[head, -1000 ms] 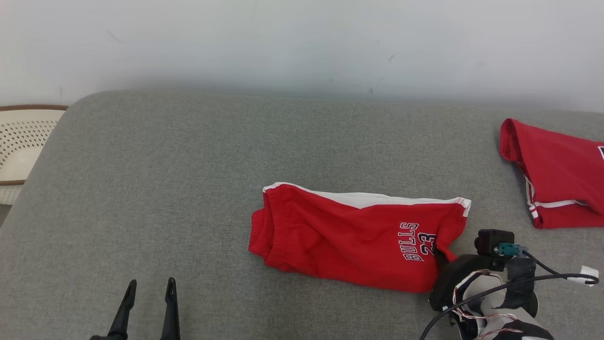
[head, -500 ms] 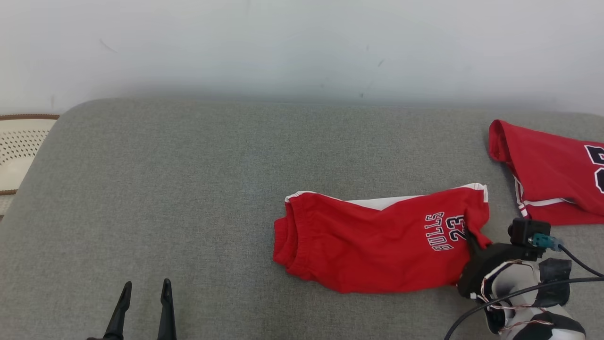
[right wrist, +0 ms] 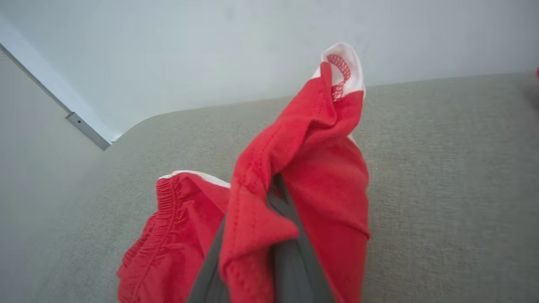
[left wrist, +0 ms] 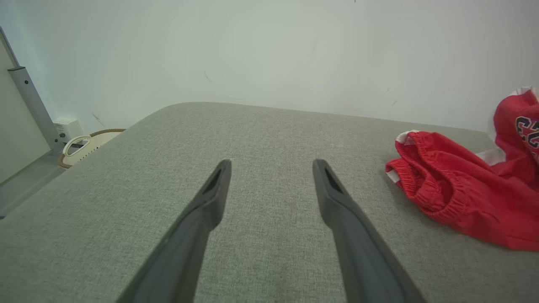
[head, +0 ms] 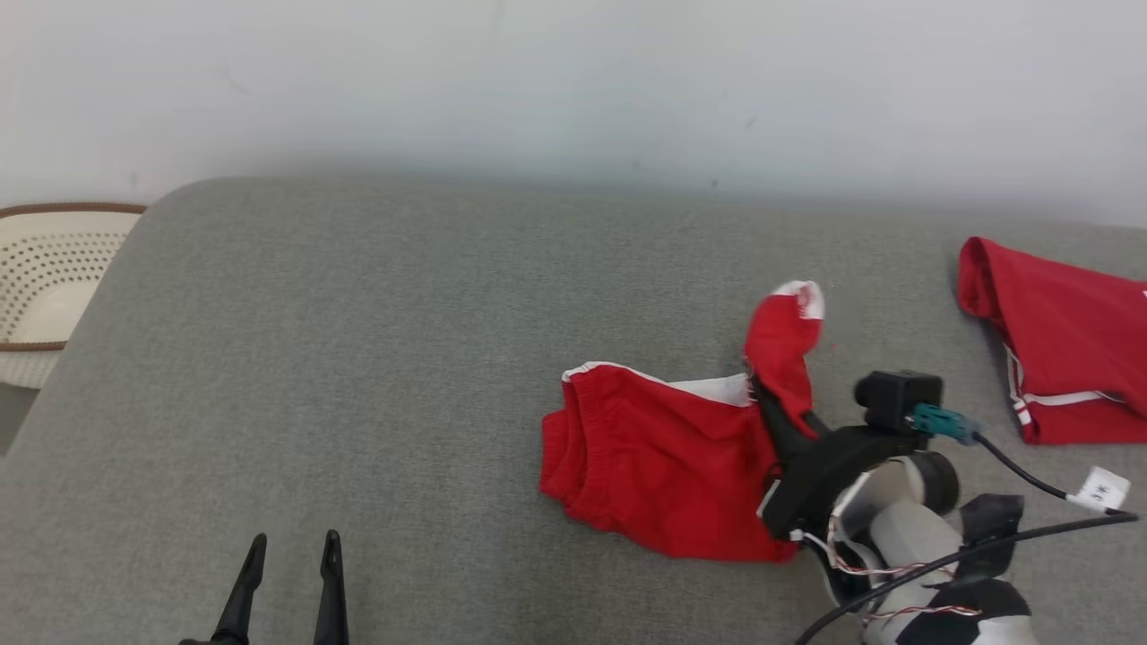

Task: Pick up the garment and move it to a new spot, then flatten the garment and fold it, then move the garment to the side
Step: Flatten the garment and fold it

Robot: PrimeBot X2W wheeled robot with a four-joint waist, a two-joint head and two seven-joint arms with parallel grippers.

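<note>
1. Head view: right end effector [head: 771,403] clamped on shorts [head: 654,457] leg, hem held up above it.
2. Waistband end heaped on cushion [head: 358,358] just left of that end effector.
3. Left end effector [head: 291,546] spread, empty, well left of shorts.
4. Second red garment [head: 1057,340] to right end effector's right.

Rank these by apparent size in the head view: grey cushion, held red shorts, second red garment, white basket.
1. grey cushion
2. red shorts
3. second red garment and white basket: similar, both cut off by the frame, so unranked.
</note>
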